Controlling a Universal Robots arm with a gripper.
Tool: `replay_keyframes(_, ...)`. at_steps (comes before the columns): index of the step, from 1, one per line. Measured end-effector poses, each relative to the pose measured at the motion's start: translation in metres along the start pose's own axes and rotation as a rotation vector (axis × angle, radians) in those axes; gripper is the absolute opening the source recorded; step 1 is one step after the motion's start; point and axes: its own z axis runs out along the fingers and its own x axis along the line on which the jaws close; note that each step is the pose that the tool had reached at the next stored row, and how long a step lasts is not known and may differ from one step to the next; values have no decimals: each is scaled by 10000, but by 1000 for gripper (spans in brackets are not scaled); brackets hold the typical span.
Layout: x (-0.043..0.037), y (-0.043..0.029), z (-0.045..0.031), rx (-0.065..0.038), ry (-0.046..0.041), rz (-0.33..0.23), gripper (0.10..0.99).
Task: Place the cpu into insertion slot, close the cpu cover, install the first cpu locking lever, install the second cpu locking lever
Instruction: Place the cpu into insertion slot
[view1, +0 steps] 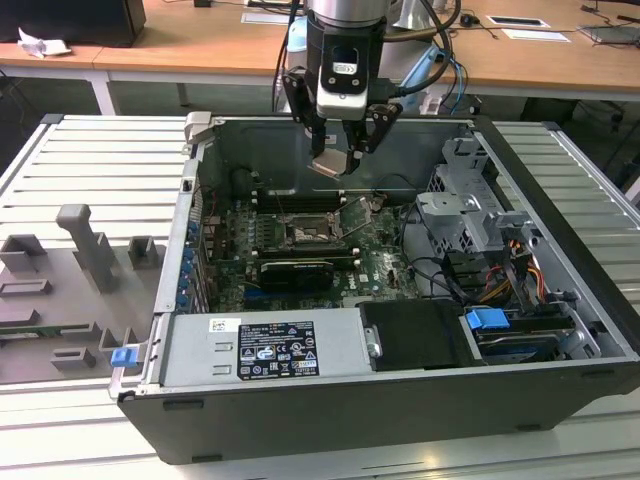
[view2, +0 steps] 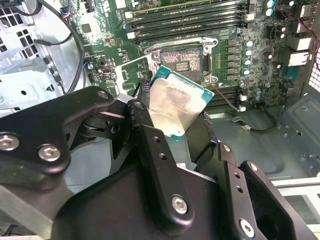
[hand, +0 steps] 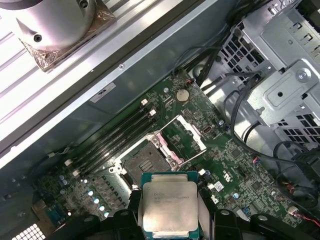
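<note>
Black pincer grips the cpu by opposite edges, metal face showing, well above the motherboard and not yet seated in the insertion slot. The cpu cover stands swung open, presumably to leave the socket free. Fingertip contact lies hidden behind the chip; the slot's contacts can be made out.

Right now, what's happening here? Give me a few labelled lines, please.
held: the cpu, clamped between the jaws
where: up above the open computer case
insertion slot: empty
cpu cover: swung open beside the slot
progress: cpu not yet placed
</note>
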Motion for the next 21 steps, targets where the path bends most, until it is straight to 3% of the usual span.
replay_keyframes(21,0,0,1,-9,-45,510,529)
